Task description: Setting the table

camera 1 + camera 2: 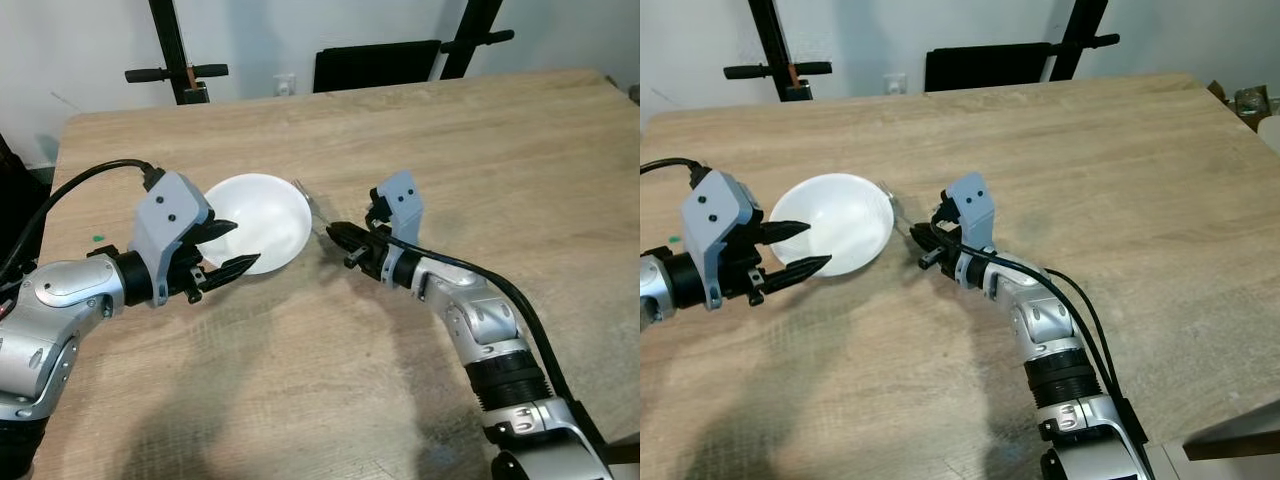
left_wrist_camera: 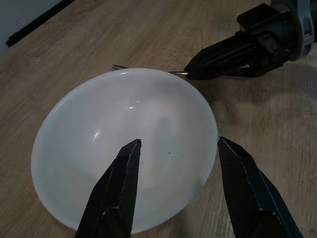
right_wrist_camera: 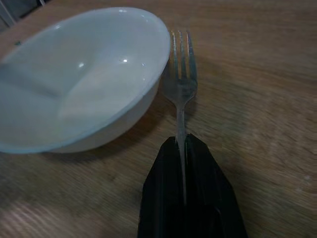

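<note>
Right wrist view: the right gripper (image 3: pixel 184 148) has its two black fingers pressed together on the handle of a fork (image 3: pixel 180 84), which runs straight out from the fingertips along the fingers' own line, tines leading. The tines lie just beside the rim of the white bowl (image 3: pixel 74 79), on the side of the bowl nearer the right arm; whether metal touches the rim cannot be told. The fork sits low over the wooden desk (image 3: pixel 257 89), close to flat, though contact with the wood is not clear.

In the left eye view the fork's long axis points away from the robot and slightly toward its left, alongside the bowl. The left gripper (image 1: pixel 222 250) is at the bowl's other side, fingers spread with the near rim between them and nothing pinched.

The right arm is the one that carries the fork, so the placing is likely its job: lowering the fork onto the desk parallel to the bowl's edge, then parting the fingers without nudging the bowl.
</note>
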